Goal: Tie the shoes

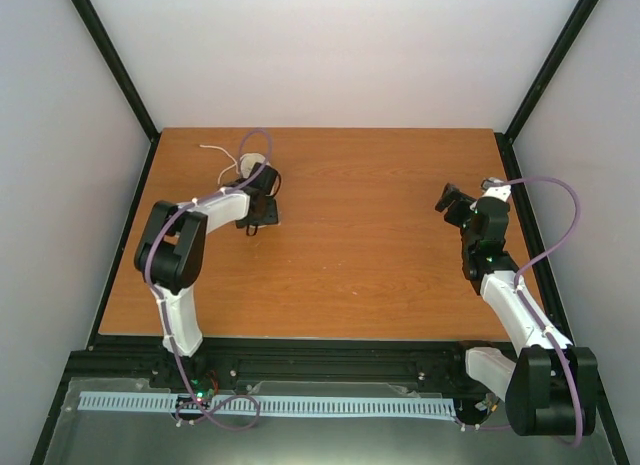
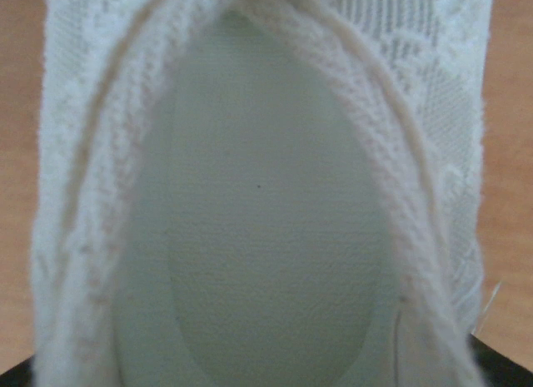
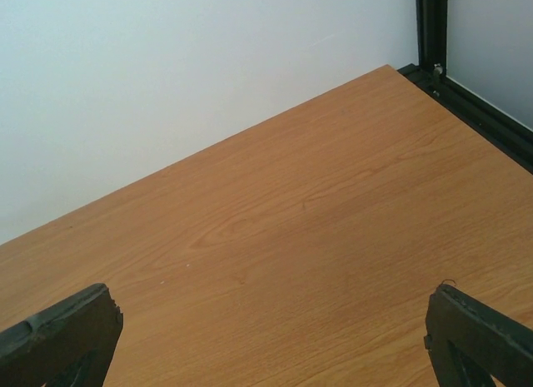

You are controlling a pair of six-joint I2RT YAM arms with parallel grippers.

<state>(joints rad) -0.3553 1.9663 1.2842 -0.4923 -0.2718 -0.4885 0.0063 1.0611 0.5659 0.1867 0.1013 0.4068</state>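
Two robot arms stand at the near edge of a brown wooden table (image 1: 360,265), seen from above; pale walls close in the far side and both flanks. The left arm (image 1: 175,255) reaches to the far left part of the table; the right arm (image 1: 515,305) bends up along the right edge, well apart from it.

The left hand (image 1: 262,197) sits right at a small cream sneaker (image 1: 252,166), which lies near the table's far left corner; from above the hand covers most of it. In the left wrist view the sneaker (image 2: 266,195) fills the picture, its knitted collar ringing a pale grey insole (image 2: 258,237); only dark slivers show at the two bottom corners, so whether this hand is apart or clamped cannot be told.

The right hand (image 3: 271,337) hangs over bare wood; its two black fingers (image 3: 58,337) stand wide apart at the bottom corners of its own view, holding and touching nothing.

Thin white laces (image 1: 215,148) trail from the sneaker toward the far left.
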